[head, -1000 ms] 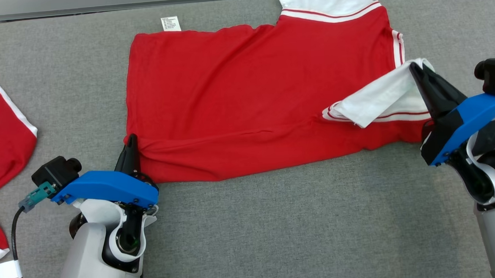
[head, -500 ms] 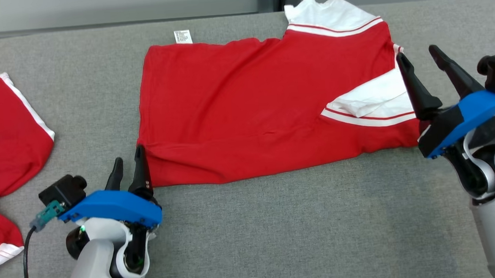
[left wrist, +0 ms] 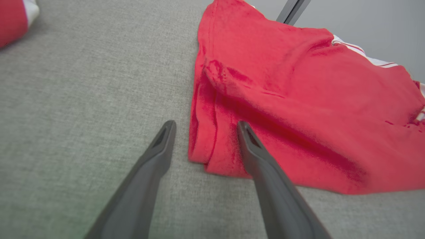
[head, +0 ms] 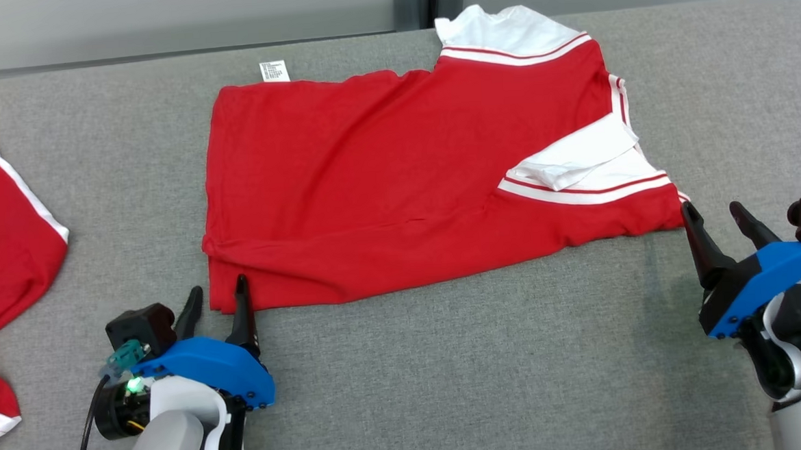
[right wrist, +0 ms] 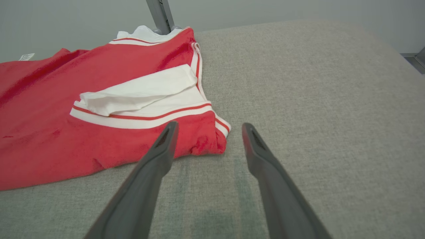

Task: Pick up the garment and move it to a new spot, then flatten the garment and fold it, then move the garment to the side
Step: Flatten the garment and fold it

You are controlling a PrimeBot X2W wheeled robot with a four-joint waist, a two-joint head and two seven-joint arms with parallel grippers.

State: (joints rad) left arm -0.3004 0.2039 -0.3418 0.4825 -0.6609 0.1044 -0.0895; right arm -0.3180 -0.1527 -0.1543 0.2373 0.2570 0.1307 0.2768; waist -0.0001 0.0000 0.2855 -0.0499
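Observation:
The garment, a red shirt with white striped sleeves, lies folded on the grey table. Its white sleeve is folded onto the red body. My left gripper stands open at the garment's near left corner, holding nothing, one finger over the hem. My right gripper is open just off the near right corner, also with nothing in it. In the right wrist view the right gripper frames that corner's edge. The left gripper in its wrist view straddles the folded hem.
Another red garment with white trim lies at the table's left edge. A white label sticks out from the shirt's far hem. Bare grey table stretches in front of the garment. A grey wall and dark post stand behind.
Both grippers let go of the garment and opened, then drew back toward me. The white sleeve dropped onto the red body. The head camera shifted as well.

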